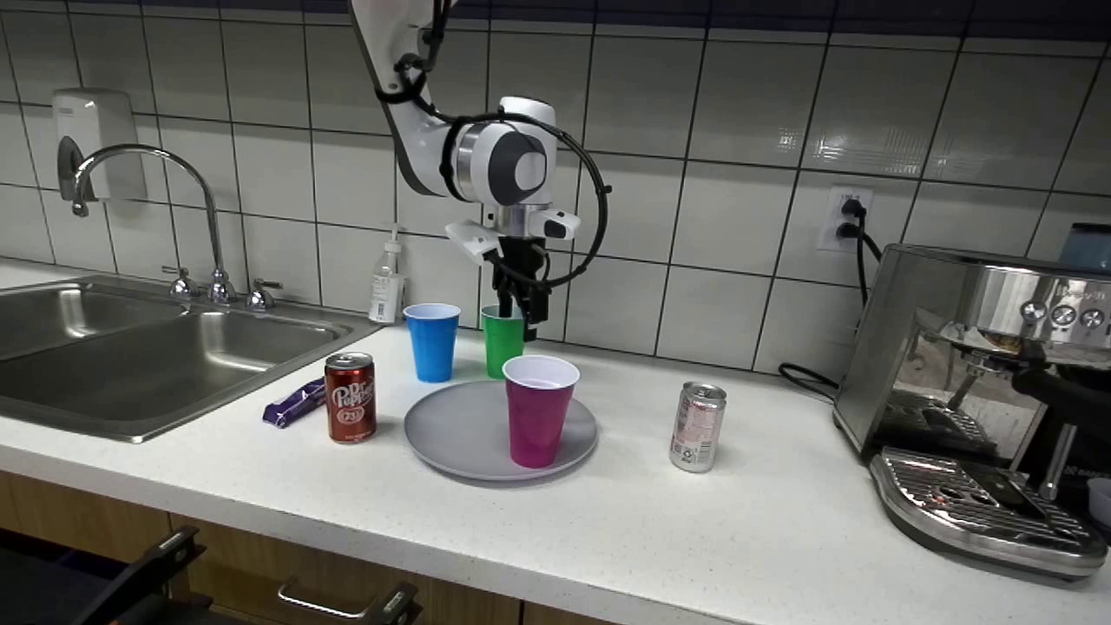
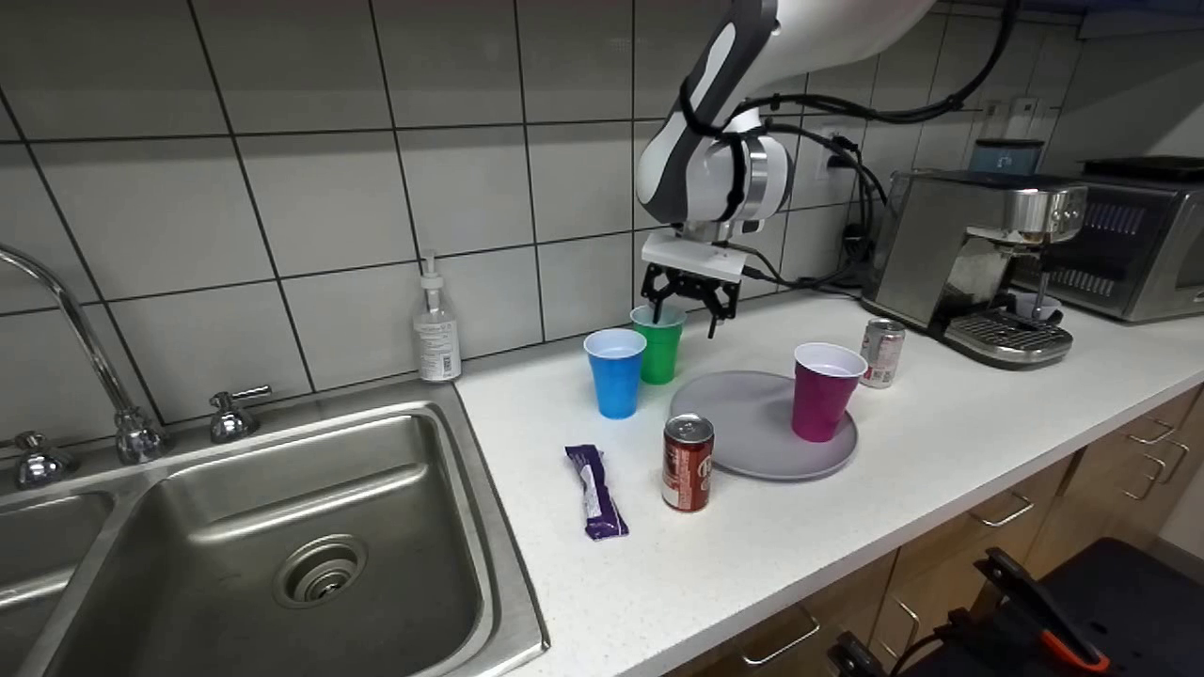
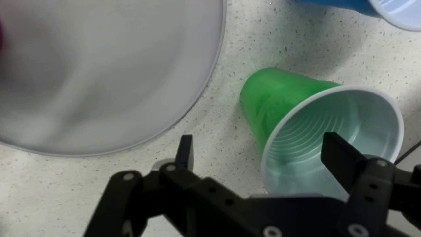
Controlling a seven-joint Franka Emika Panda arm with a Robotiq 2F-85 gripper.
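My gripper [image 3: 258, 141] is open and holds nothing. It points down at the green cup [image 3: 276, 95] in the wrist view, with one finger over or inside the cup's mouth and the other outside it. In both exterior views the gripper [image 1: 521, 321] [image 2: 685, 327] is at the rim of the upright green cup [image 1: 503, 351] [image 2: 658, 353]. Whether a finger touches the cup I cannot tell. A blue cup [image 1: 432, 347] [image 2: 616, 381] stands beside the green one. A magenta cup [image 1: 538, 425] [image 2: 820, 404] stands on a grey plate [image 1: 456, 434] [image 2: 738, 414] [image 3: 131, 65].
A Dr Pepper can [image 1: 351, 408] and a purple wrapped bar [image 2: 595, 494] are near the sink [image 2: 451, 414]. A silver can [image 1: 697, 430] stands near the coffee machine [image 1: 972, 365]. A soap bottle [image 2: 436, 329] and the tiled wall [image 1: 651, 234] are behind.
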